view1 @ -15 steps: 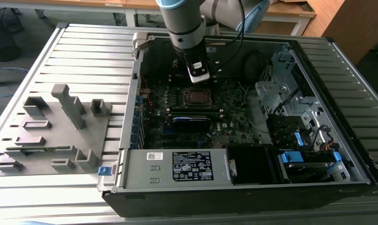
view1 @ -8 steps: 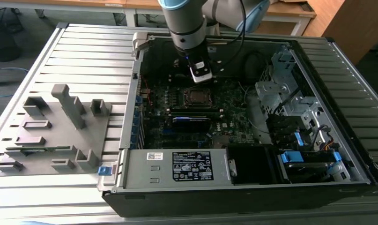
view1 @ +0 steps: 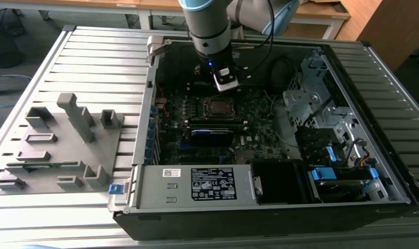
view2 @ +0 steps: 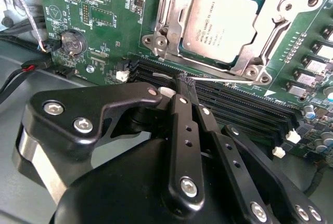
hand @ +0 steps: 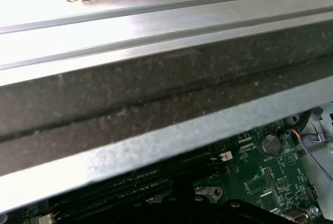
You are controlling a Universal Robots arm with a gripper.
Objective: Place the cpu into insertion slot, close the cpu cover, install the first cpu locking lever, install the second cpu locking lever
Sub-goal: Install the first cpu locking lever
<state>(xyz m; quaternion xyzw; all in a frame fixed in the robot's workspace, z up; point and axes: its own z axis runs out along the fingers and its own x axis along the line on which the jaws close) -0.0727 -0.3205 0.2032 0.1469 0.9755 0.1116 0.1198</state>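
The cpu (view2: pixel 221 24), a square chip with a dull silver top, lies flat in the insertion slot (view2: pixel 185 31) on the green motherboard. The silvery cpu cover (view2: pixel 171 21) lies down around it, framing the chip. A thin metal locking lever (view2: pixel 229 81) runs along the socket's edge nearest the gripper. My black gripper (view2: pixel 184 86) is shut, its tips at that lever's free end; whether they clamp it I cannot tell. In the exterior view the gripper (view1: pixel 225 85) hangs inside the open case just beyond the socket (view1: pixel 217 107).
Long black memory slots (view2: pixel 244 109) lie between gripper and socket. A coin battery (view2: pixel 70 42) and cables sit on the board's edge. The case wall (hand: pixel 156 99) is close by. A grey fixture (view1: pixel 64 145) lies at the exterior view's left; a drive cage (view1: pixel 320 109) at its right.
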